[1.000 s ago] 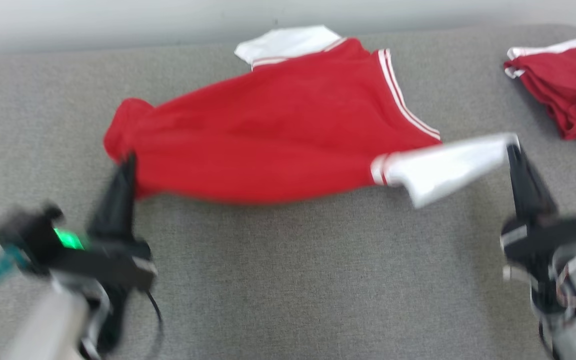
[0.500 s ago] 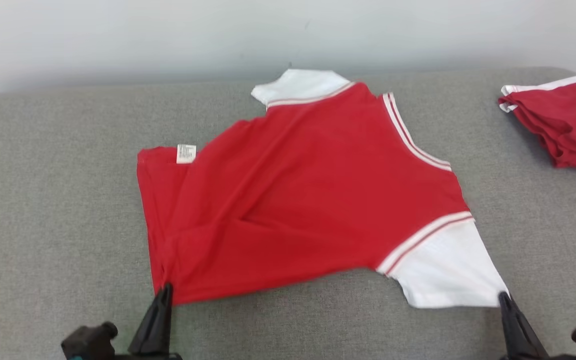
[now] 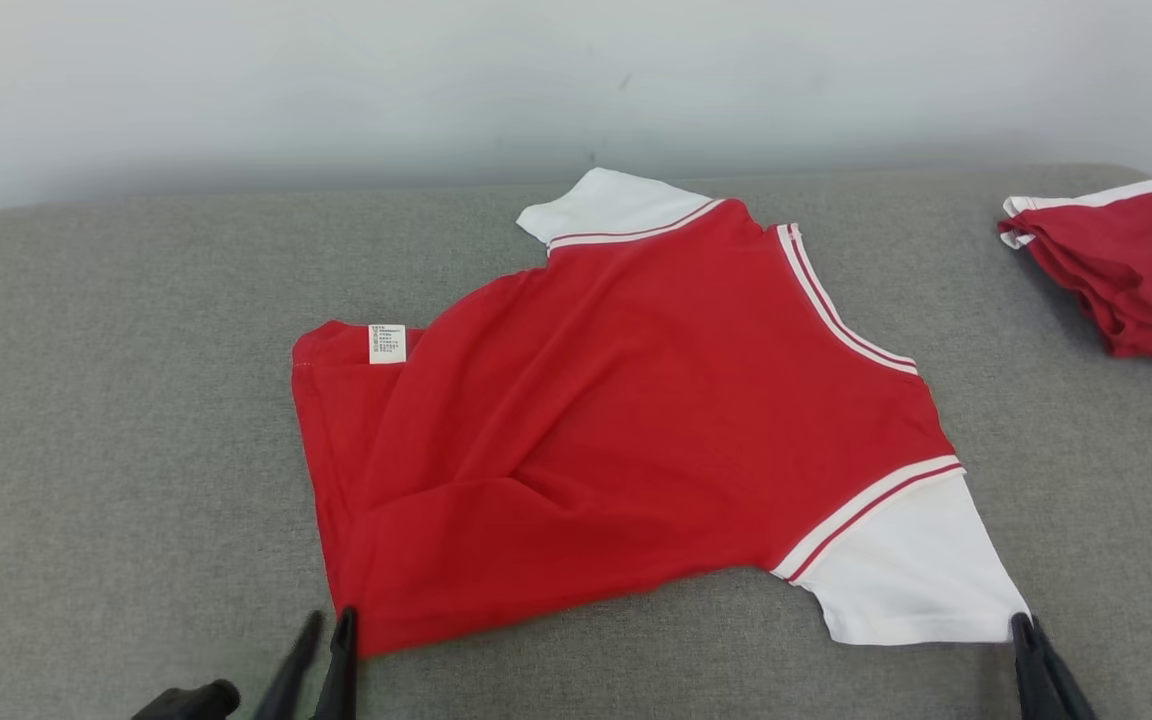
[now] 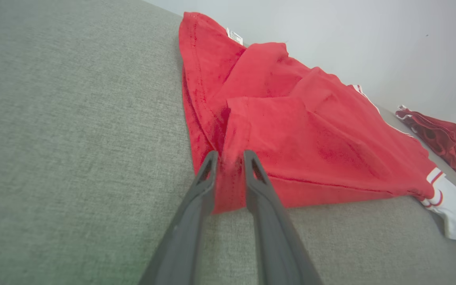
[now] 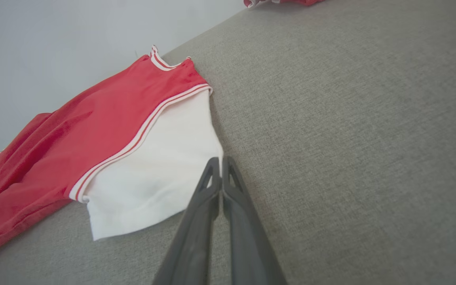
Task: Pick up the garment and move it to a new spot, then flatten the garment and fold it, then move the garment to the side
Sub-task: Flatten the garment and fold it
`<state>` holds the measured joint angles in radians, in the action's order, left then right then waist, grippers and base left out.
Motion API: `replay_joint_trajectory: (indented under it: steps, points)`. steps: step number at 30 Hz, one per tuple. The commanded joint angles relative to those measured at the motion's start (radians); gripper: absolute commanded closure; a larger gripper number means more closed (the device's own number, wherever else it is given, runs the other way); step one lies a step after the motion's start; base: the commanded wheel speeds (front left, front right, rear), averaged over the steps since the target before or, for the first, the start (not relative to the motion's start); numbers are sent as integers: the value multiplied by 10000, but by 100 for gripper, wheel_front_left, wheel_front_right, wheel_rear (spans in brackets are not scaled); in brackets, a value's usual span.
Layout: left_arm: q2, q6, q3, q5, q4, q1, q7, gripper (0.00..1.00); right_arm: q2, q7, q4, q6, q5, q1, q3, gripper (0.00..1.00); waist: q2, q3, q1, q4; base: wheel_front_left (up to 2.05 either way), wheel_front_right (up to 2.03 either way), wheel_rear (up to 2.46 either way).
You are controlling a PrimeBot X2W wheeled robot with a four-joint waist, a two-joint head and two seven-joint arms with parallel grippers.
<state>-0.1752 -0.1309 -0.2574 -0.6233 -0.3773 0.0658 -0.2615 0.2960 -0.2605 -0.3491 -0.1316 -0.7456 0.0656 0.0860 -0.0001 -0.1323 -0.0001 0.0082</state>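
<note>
Left claw has parted at the garment hem.

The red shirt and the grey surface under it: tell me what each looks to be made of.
Shirt: soft knit cloth, probably cotton or a blend, with a matte finish. It creases and drapes loosely and carries a sewn-in label.
Surface: woven upholstery cloth, matte, with a flecked grey weave. It is likely padded, judging by its rounded far edge.
</note>
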Motion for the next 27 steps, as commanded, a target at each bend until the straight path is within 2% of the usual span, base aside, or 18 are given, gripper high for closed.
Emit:
replay_joint_trajectory:
  steps: [1, 9, 14, 27]
  points:
    - [5, 11, 145, 42, 62, -158, -33, 0, -36, -41, 17, 24, 75, 82, -103, 0, 1, 83, 1, 70, 0, 0, 0]
    - [-13, 10, 1174, 583, 756, -654, -33, 0, -166, -44, 516, 24, 525, 214, -951, 0, 1, 215, 1, 130, 0, 0, 0]
    - [-379, 10, 506, 1183, 173, -453, -27, 0, -80, -43, 293, 24, 932, 142, -870, 0, 1, 233, 1, 64, 0, 0, 0]
    - [-545, 9, -393, 1292, -355, 226, -27, 0, -111, -42, -705, 24, 1458, -578, -311, 0, 1, 39, 1, -85, 0, 0, 0]
